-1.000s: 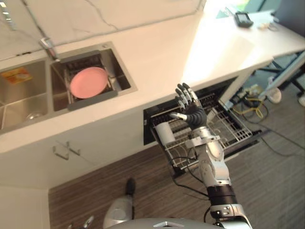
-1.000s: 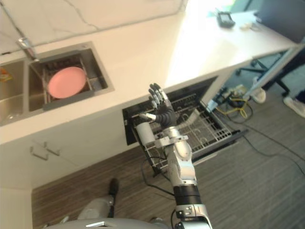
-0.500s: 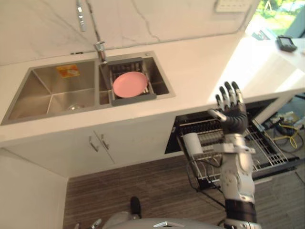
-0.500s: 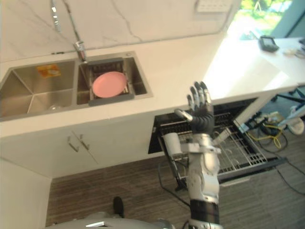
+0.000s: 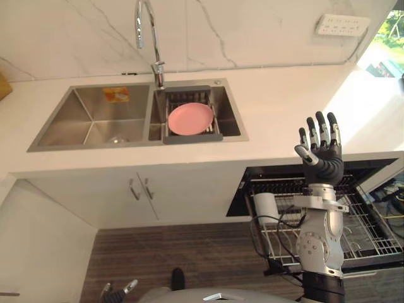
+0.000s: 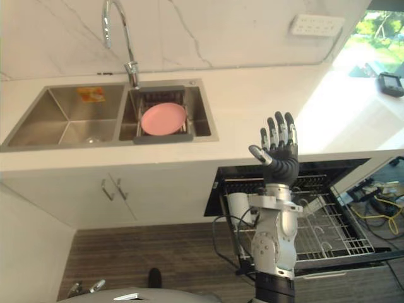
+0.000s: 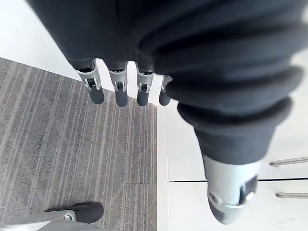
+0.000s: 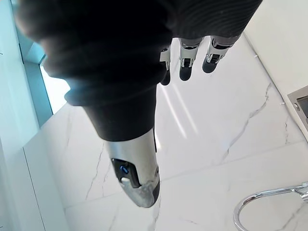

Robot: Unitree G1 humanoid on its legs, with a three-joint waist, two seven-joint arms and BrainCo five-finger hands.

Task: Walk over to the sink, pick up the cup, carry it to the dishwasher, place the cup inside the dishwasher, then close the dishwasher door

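**A:** How far along is it?

**B:** Far, I'd say. The cup (image 5: 266,206) stands in the rack (image 5: 369,235) of the dishwasher (image 6: 218,196), at the rack's left end. So fetching and placing look done. The dishwasher is open with the rack drawn out, so the door is not yet closed, and that step is what's left.

**A:** And the hands?

**B:** The right hand (image 5: 322,150) is raised above the rack, fingers straight and spread, thumb out, holding nothing. The left hand (image 7: 121,96) hangs low, fingers straight, also empty.

**A:** What does each view add?

**B:** The eye views give the cup, the rack and the sink (image 5: 88,120), with a pink plate (image 5: 190,118) in its right basin, well apart from the cup. The left wrist view gives that hand's fingers from close, over the floor (image 7: 57,154) and beside cabinet handles (image 7: 288,162). The right wrist view looks past its fingers at the marble wall (image 8: 216,144) and the faucet (image 8: 269,198)
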